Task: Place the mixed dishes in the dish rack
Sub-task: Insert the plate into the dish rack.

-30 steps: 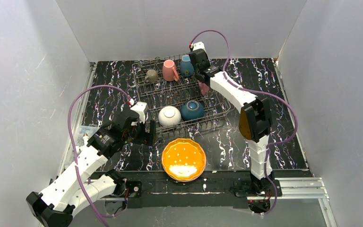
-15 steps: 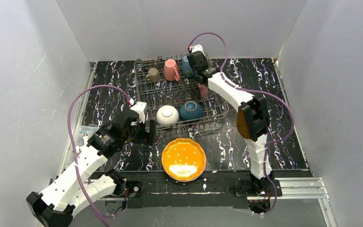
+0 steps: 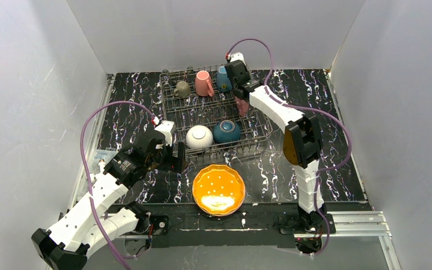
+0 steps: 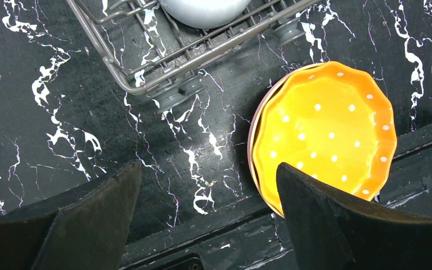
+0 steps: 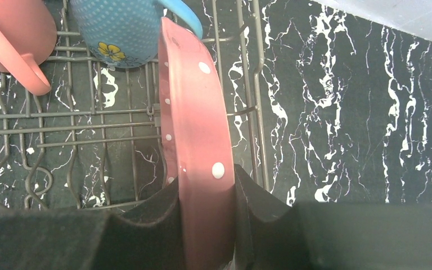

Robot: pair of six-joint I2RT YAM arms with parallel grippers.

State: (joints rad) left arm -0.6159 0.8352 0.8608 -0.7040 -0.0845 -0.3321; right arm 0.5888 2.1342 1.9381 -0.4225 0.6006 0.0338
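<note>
The wire dish rack [image 3: 202,110] stands at the back centre. It holds an olive-grey mug [image 3: 180,89], a pink mug [image 3: 203,83], a teal mug [image 3: 222,79], a white bowl [image 3: 201,137] and a dark-blue bowl [image 3: 228,131]. My right gripper [image 5: 205,197] is shut on a pinkish-red dotted plate [image 5: 194,129], held on edge over the rack's right end beside the teal mug [image 5: 118,31]. An orange dotted plate [image 4: 326,129] lies near the front edge on top of a pink plate [image 4: 252,143]. My left gripper [image 4: 208,191] hangs open just left of them, holding nothing.
The rack's front corner and foot [image 4: 171,95] lie close ahead of the left gripper. The table's front rail [image 4: 315,236] runs under the orange plate's near rim. White walls close in the black marbled table [image 3: 337,112] on three sides.
The right arm has lowered slightly over the rack with the plate still in its grip. The left arm has not moved.
</note>
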